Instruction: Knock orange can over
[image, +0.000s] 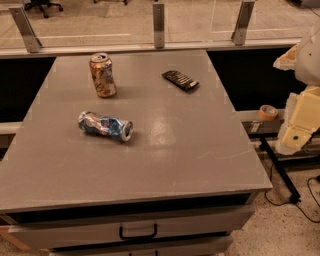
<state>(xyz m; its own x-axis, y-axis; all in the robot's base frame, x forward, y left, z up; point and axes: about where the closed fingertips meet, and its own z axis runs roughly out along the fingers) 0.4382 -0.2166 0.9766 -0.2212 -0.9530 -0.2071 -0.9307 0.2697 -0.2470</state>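
The orange can (103, 75) stands upright on the grey table (165, 150), at the back left. It is orange-gold with pale mottling and a silver top rim. My gripper (298, 121) shows as pale cream parts at the right edge of the camera view. It is off the table's right side, far from the can, and touches nothing.
A crushed blue-and-silver can (105, 125) lies on its side left of the middle. A dark flat packet (180, 80) lies at the back, right of the orange can. A tape roll (268, 112) sits on a ledge to the right. Drawers with a handle (138, 232) are below the front edge.
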